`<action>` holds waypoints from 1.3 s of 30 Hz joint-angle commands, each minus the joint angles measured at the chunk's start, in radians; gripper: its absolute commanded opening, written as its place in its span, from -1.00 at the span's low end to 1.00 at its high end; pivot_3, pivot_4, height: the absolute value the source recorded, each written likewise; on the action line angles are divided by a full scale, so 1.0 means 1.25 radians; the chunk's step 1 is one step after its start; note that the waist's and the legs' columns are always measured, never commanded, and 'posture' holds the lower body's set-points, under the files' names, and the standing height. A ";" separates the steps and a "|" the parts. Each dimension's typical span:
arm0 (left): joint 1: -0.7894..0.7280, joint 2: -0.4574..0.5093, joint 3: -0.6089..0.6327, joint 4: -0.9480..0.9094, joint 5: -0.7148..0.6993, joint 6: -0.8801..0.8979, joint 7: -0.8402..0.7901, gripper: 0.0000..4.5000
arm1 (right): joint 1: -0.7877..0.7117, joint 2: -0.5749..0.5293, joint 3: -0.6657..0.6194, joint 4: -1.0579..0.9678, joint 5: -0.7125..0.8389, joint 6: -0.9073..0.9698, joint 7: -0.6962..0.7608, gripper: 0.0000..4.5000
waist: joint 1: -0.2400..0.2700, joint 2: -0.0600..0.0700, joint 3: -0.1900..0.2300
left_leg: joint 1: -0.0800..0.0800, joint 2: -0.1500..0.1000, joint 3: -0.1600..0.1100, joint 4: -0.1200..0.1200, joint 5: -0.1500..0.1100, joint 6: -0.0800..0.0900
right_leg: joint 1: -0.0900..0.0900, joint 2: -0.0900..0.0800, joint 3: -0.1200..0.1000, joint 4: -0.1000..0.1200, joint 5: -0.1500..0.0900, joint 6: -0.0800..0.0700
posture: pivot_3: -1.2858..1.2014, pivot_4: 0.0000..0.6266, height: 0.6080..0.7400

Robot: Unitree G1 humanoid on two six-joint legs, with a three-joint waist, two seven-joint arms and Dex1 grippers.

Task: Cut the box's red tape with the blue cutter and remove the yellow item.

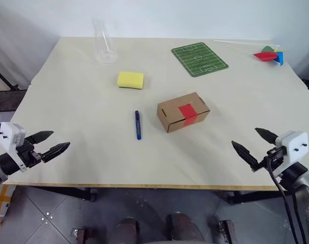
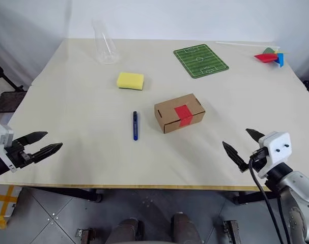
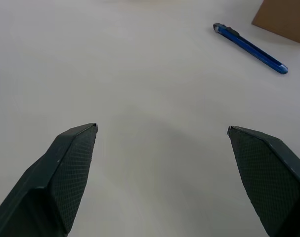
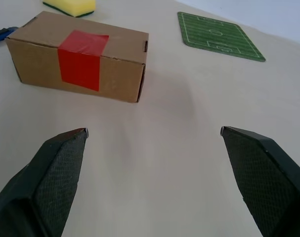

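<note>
Cardboard: one box (image 1: 183, 111), one cutter (image 1: 138, 124) beside it mid-table (image 1: 67, 101); wide bare room is left toward both spread, empty grippers (image 1: 50, 143) (image 1: 253, 143) at the near edge.

Box (image 1: 183, 111) sits mid worktop (image 1: 67, 101); tape (image 1: 187, 113) runs over its top and near side. Cutter (image 1: 138, 124) lies just left of box, apart. Sponge (image 1: 130, 80) behind cutter; glass vessel (image 1: 104, 46) farther back-left. Pitch mat (image 1: 199, 59) behind box; pinwheel (image 1: 269, 55) at back-right corner.
</note>
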 commanded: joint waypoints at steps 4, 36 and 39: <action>-0.051 0.002 0.009 -0.030 -0.077 0.093 -0.013 0.91 | 0.025 0.005 -0.007 -0.070 0.037 0.034 -0.007 0.92 | 0.001 0.000 0.000 | 0.000 0.000 0.000 0.000 0.000 0.000 | 0.000 0.000 0.000 0.000 0.000 0.000 | 0.03 -0.52 1.00; -1.026 -0.557 -0.435 0.938 0.393 -0.280 0.116 -0.99 | -0.290 0.094 0.329 -0.119 -0.195 0.396 -0.236 -1.00 | 0.001 -0.003 -0.001 | -0.017 -0.006 0.005 0.017 0.001 0.001 | -0.020 -0.004 -0.010 0.016 0.000 0.001 | 0.03 -0.52 1.00; -1.036 -0.585 -0.414 0.908 0.345 -0.250 -0.088 -0.99 | -0.259 0.081 0.287 -0.133 -0.175 0.390 -0.213 -1.00 | 0.004 -0.003 -0.001 | -0.017 -0.006 0.005 0.017 0.001 0.001 | -0.020 -0.005 -0.011 0.016 0.000 0.001 | 0.03 -0.52 1.00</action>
